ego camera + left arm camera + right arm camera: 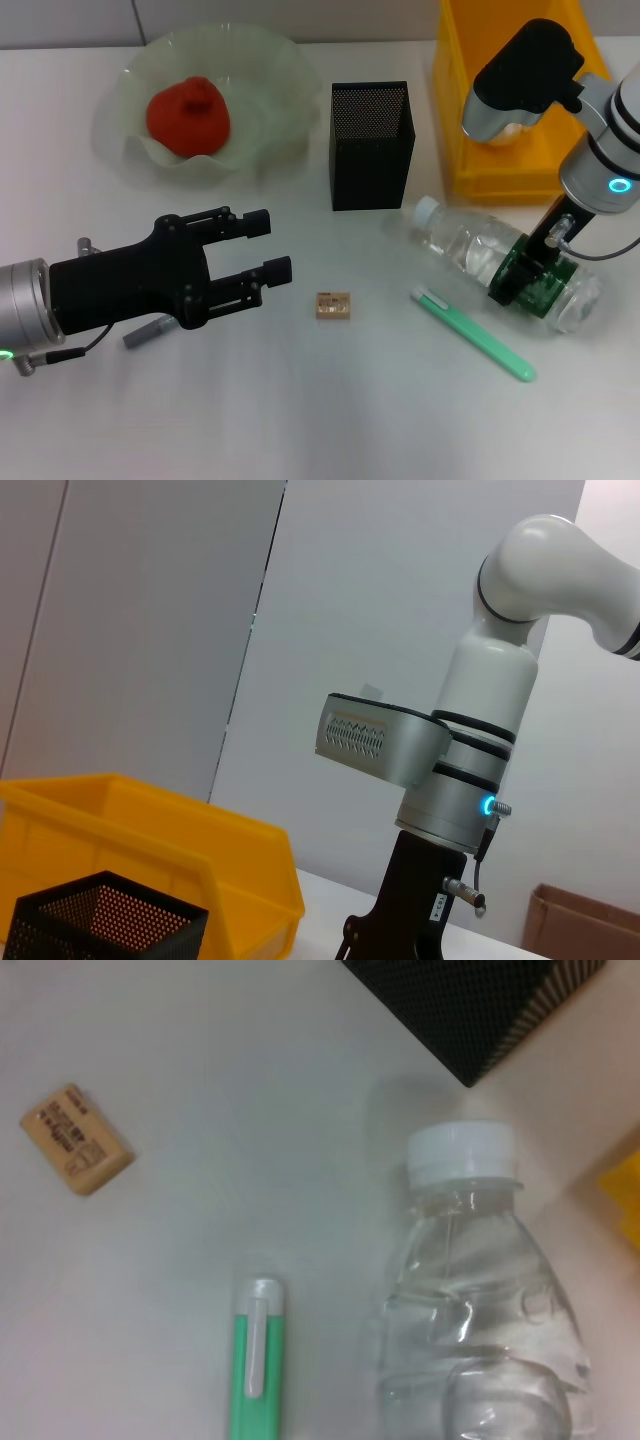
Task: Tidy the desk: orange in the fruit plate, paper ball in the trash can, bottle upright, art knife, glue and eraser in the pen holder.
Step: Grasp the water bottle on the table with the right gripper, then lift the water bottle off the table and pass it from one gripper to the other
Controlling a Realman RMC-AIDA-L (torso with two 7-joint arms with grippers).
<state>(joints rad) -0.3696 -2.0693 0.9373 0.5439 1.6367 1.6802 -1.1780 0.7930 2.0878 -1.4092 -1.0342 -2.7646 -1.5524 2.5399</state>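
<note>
White tabletop (400,420), pale wall behind. Orange (188,116) sits in the fruit plate (270,70) at back left. Black mesh pen holder (372,145) stands upright mid-back, yellow bin (470,150) just to its right

Bottle (455,240) lies on its side right of centre, white cap pointing toward the pen holder. Right gripper (528,275) is down on the bottle's labelled end; can't tell whether its fingers are closed on the bottle or just around it. Right wrist view shows the cap end, clear body, no fingers visible

Green art knife (472,333) lies flat on the tabletop just in front of the bottle, apart from it. Eraser (333,306) lies flat near centre, in front of the pen holder, well clear of both

Left gripper (272,247) hovers at left, fingers (268,272) open and holding nothing, pointing level to the right. Grey cylindrical item (148,331) lies partly under the left arm, can't identify it
</note>
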